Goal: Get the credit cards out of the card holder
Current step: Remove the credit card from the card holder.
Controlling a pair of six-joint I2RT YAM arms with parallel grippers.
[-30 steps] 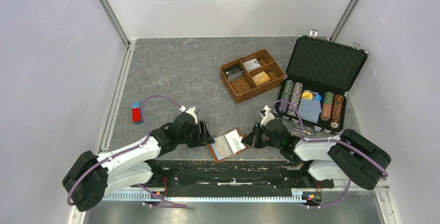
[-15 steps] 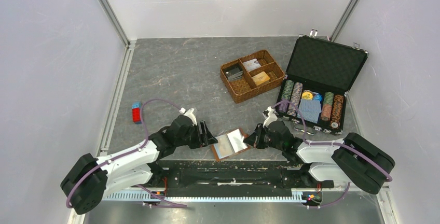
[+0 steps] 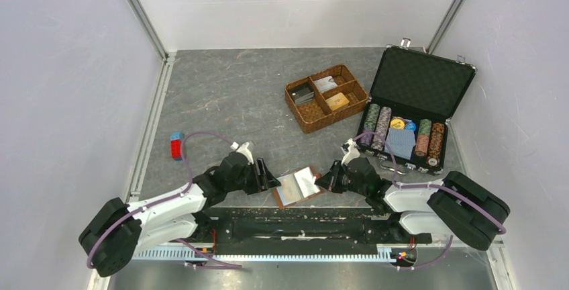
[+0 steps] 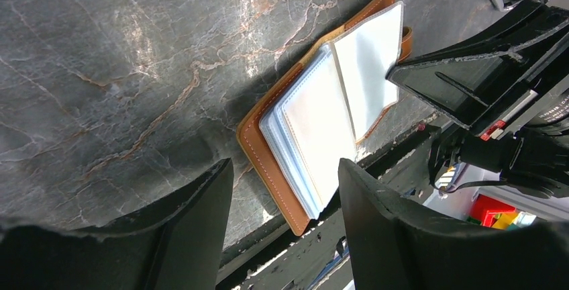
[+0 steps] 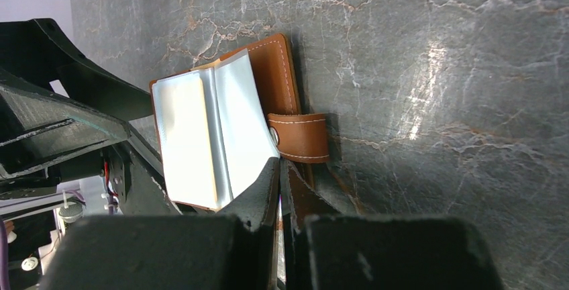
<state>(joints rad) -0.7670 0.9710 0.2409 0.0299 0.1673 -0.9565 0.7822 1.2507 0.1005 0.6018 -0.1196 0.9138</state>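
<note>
The tan-brown card holder (image 3: 295,186) lies open at the table's near edge, its pale clear sleeves facing up. It also shows in the left wrist view (image 4: 315,129) and the right wrist view (image 5: 221,129), snap tab (image 5: 302,137) to its right. A pale card with an orange edge (image 5: 184,139) sits in the top sleeve, washed out by glare. My left gripper (image 3: 268,174) is open and empty just left of the holder, its fingers either side of the near left corner (image 4: 285,169). My right gripper (image 3: 323,178) is shut on the holder's right edge below the tab (image 5: 280,166).
A woven brown basket (image 3: 293,99) at the back holds a dark item, a grey one and a golden-orange flat card (image 3: 337,101). An open black case (image 3: 419,82) with poker chips and a blue deck stands at the right. A red and blue block (image 3: 176,146) lies at the left.
Both grippers have shifted slightly, and the left one has opened a little. The holder stays open in about the same place.
</note>
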